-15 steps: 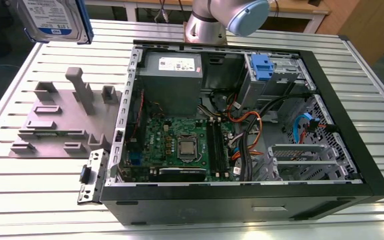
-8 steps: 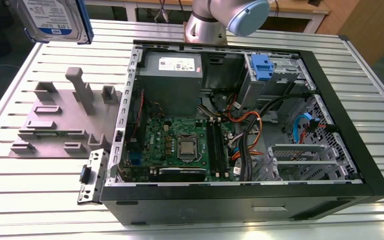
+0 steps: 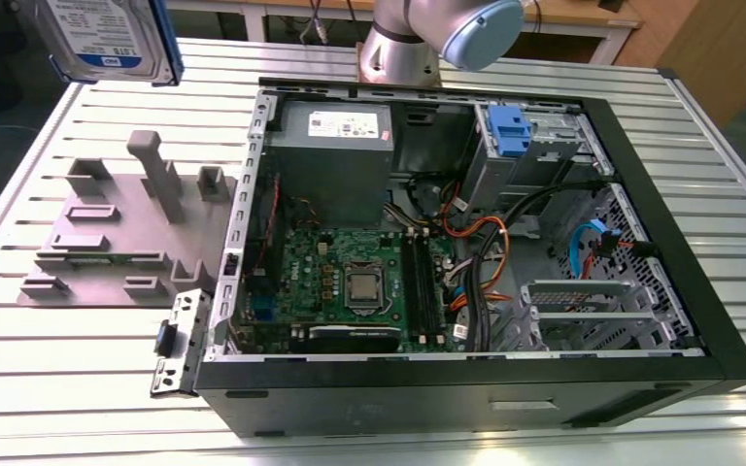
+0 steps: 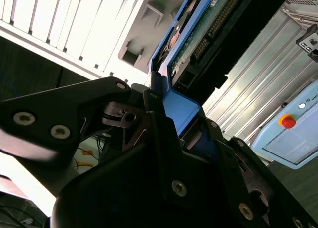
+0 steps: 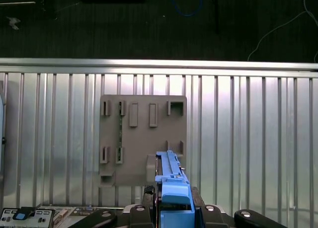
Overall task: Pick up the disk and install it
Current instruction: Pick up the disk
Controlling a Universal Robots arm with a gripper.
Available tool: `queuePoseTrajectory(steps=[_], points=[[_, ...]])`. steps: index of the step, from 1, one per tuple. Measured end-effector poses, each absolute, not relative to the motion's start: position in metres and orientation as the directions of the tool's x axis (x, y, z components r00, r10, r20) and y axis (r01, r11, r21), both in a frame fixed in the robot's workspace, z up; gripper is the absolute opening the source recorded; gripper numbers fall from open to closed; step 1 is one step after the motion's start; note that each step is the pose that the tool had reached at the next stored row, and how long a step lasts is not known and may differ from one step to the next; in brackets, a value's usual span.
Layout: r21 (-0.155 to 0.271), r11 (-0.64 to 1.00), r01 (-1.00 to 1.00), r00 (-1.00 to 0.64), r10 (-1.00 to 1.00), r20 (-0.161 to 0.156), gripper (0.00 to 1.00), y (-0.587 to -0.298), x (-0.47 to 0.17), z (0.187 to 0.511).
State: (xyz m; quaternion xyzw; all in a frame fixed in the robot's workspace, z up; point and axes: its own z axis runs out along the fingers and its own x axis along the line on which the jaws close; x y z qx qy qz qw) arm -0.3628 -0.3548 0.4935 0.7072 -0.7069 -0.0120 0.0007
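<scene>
So the gripper (image 4: pixel 178 119) is clamped down on the disk (image 3: pixel 108 39), pinching its blue end tab (image 4: pixel 181 111) between the black fingers (image 4: pixel 149 114), which you can see in the second wrist view. I think it makes sense to grab it there. The tab sticks out past the drive body, so the label face and the connector edge are left free of the fingers.

The disk is up in the air, well clear of the slatted table (image 3: pixel 710 175). It's off to the exterior view's left of the computer case (image 3: pixel 477 252), past the case's power-supply corner. It hangs on edge, not flat, and in the first wrist view you're looking straight down along its blue rail (image 5: pixel 171 176).

The case is lying on its side with the panel off, so everything inside is reachable from above:
- the grey power supply (image 3: pixel 334 146) is in one far corner
- the motherboard (image 3: pixel 347 282) is spread across the floor below that
- a blue caddy (image 3: pixel 509 131) sits in the drive cage at the other far corner
- orange and blue cables (image 3: pixel 477 233) are draped between them

Just beside the case, on the exterior view's left, is a grey holder block (image 3: pixel 114 233). Its slots look mostly bare apart from a thin green strip (image 5: pixel 119 133) in one of them.

My read is that the pickup is done and the install hasn't happened yet.
</scene>
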Motion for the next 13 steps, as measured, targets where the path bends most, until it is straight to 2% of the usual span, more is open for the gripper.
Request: queuePoseTrajectory(steps=[13], points=[[0.018,-0.001,-1.0,0.0,-1.0,-0.016,0.36,-0.3548,-0.36,0.4935]])
